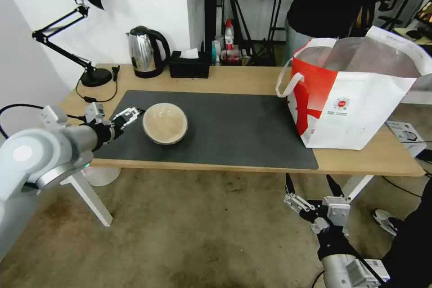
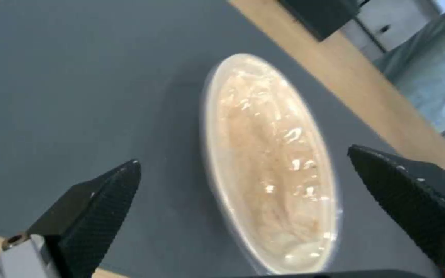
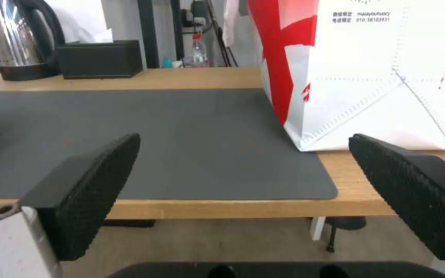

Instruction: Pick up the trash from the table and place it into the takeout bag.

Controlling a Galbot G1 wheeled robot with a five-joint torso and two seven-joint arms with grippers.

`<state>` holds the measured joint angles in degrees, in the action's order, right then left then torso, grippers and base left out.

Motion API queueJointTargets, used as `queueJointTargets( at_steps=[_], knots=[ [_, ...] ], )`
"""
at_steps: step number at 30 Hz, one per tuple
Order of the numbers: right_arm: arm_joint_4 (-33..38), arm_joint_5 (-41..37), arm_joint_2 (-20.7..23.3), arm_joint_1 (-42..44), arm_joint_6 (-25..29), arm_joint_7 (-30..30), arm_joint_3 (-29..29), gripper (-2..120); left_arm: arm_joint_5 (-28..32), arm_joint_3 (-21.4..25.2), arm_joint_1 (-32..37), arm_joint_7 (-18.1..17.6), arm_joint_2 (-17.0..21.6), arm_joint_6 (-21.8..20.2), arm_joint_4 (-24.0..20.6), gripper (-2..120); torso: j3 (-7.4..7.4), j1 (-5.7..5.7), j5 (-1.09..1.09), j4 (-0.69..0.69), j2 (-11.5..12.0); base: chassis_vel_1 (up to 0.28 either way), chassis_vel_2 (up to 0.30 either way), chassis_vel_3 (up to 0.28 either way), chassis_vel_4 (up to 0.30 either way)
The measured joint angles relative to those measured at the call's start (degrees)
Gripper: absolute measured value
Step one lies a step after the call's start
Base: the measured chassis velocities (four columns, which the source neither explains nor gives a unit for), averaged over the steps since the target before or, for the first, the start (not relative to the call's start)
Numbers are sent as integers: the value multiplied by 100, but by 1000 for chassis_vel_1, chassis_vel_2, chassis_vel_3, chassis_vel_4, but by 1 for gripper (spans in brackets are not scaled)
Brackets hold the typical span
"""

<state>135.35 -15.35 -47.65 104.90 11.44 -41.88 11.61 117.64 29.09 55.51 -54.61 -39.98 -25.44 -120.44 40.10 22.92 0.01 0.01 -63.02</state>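
Trash item, one on view: beige bowl (image 1: 164, 123), left of centre in the head view, upright on the dark grey mat (image 1: 234, 130) of the table (image 1: 243, 78); contents pale and glossy, nature not clear.
Takeout bag (image 1: 355, 99): upper right of the head view, standing open at the mat's right end, well apart from the bowl; its interior is mostly hidden by the near wall, so whether other trash lies inside cannot be told.
Left gripper (image 1: 128, 117): left of the frame, just beside the bowl's left rim, fingers spread wide with nothing held; in the left wrist view the bowl sits between and beyond the fingertips (image 2: 110, 193).
Right gripper (image 1: 310, 193): lower right, below the table edge, spread wide and idle.
Step judged: approach to grasp; next move calls for straddling the rim, closing, lifting level, then a long carry right.
Kettle (image 1: 145, 51), tissue box (image 1: 189, 64): upper centre, not trash.
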Motion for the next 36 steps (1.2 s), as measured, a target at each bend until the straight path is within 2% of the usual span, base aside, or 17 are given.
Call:
queueJointTargets(
  at_steps=[8, 17, 21, 27, 31, 36],
  knots=[
    [0, 0, 0, 0, 0, 0, 0, 100, 40, -648, -555, -170, -74, -150, 354, 100, 0, 0, 0, -1, 0, 0, 0, 0, 0],
    [0, 0, 0, 0, 0, 0, 0, 100, 105, -1139, -979, -344, -173, -208, 529, 100, 0, 0, -1, -1, 0, 0, 0, 0, 0],
    [0, 0, 0, 0, 0, 0, 0, 100, 115, -1522, -1393, -406, -211, -221, 721, 100, 0, 0, 0, -1, 0, 0, 0, 0, 0],
    [0, 0, 0, 0, 0, 0, 0, 100, 107, -1761, -1608, -428, -301, -227, 873, 100, 0, 0, -1, -1, 0, 0, 0, 0, 0],
    [0, 0, 0, 0, 0, 0, 0, 100, 61, -1948, -1741, -564, -423, -227, 1035, 100, 1, 0, -1, -1, 0, 0, 0, 0, 0],
    [0, 0, 0, 0, 0, 0, 0, 100, 6, -1926, -1663, -615, -479, -228, 1056, 100, 0, 0, -1, 0, 0, 0, 0, 0, 0]
  ],
)
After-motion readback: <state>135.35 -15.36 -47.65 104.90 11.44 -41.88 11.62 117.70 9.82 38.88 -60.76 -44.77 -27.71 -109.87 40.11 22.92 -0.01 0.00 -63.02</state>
